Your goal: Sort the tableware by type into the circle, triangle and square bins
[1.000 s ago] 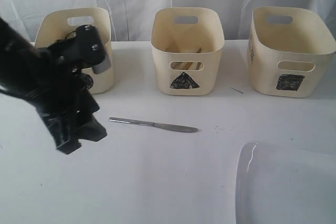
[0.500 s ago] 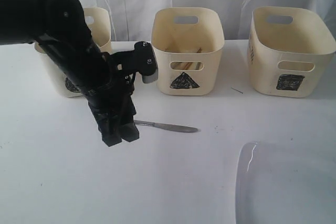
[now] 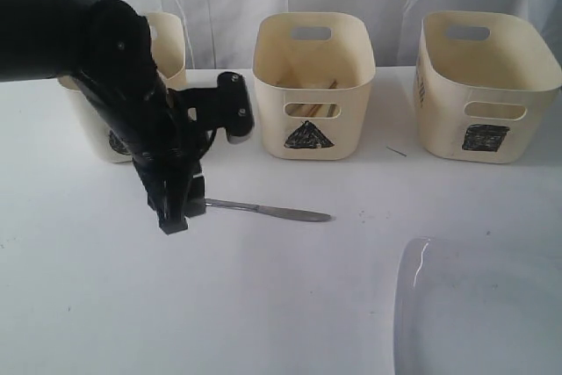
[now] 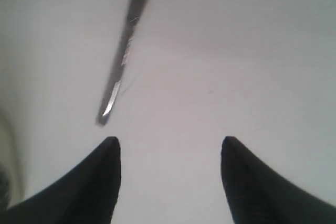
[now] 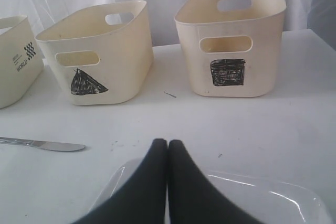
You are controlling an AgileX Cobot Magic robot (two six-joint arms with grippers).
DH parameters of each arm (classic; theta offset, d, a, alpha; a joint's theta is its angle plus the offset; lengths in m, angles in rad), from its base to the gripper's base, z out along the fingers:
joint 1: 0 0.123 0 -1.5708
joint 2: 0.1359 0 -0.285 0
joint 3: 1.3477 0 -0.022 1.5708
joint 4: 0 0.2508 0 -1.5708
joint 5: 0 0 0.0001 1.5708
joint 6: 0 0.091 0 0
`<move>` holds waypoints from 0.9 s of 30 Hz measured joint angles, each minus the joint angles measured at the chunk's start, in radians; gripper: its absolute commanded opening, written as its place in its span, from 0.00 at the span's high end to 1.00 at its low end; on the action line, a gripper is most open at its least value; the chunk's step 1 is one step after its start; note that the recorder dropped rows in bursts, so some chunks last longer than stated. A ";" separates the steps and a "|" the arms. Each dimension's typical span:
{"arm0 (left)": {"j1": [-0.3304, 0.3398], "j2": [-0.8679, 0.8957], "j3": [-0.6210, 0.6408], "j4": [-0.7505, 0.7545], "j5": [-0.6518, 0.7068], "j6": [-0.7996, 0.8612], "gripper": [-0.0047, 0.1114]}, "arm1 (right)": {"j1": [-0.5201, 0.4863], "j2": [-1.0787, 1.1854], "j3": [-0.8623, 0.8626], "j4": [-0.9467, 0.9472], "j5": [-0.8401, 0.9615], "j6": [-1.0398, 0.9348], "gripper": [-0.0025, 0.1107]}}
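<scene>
Three cream bins line the far edge of the white surface [image 3: 290,305]: circle bin [image 3: 172,41] upper left, half hidden by the arm [image 3: 105,68], triangle bin [image 3: 272,129] centre, square bin [image 3: 443,125] upper right. One steel knife [image 3: 272,211] lies mid-frame on open surface, its handle end at the left tool [image 3: 180,217], whose jaws stand apart, empty. One white square plate [image 3: 474,313] fills the lower right corner. The right tool [image 5: 168,142] is closed on nothing.

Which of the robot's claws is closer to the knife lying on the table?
Left. The left gripper is open right at one end of the knife, not holding it. The right gripper is shut over the plate edge, well away from the knife.
</scene>
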 measured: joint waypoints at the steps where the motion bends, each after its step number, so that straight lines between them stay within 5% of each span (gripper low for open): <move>1: 0.000 0.000 0.000 0.088 -0.015 -0.094 0.44 | 0.000 0.000 0.000 0.000 0.000 0.000 0.98; 5: 0.000 0.000 0.000 0.336 -0.083 -0.371 0.44 | 0.000 0.000 0.000 0.000 0.000 0.000 0.98; 12: -0.005 0.012 0.000 0.488 -0.280 -0.547 0.46 | 0.000 0.000 0.000 0.000 0.000 0.000 0.98; 23: -0.013 0.037 -0.002 0.519 -0.297 -0.717 0.47 | 0.000 0.000 0.000 0.000 0.000 0.002 0.98; 27: -0.032 0.037 -0.002 0.404 -0.285 -0.648 0.47 | 0.000 0.000 0.000 0.000 0.000 0.002 0.98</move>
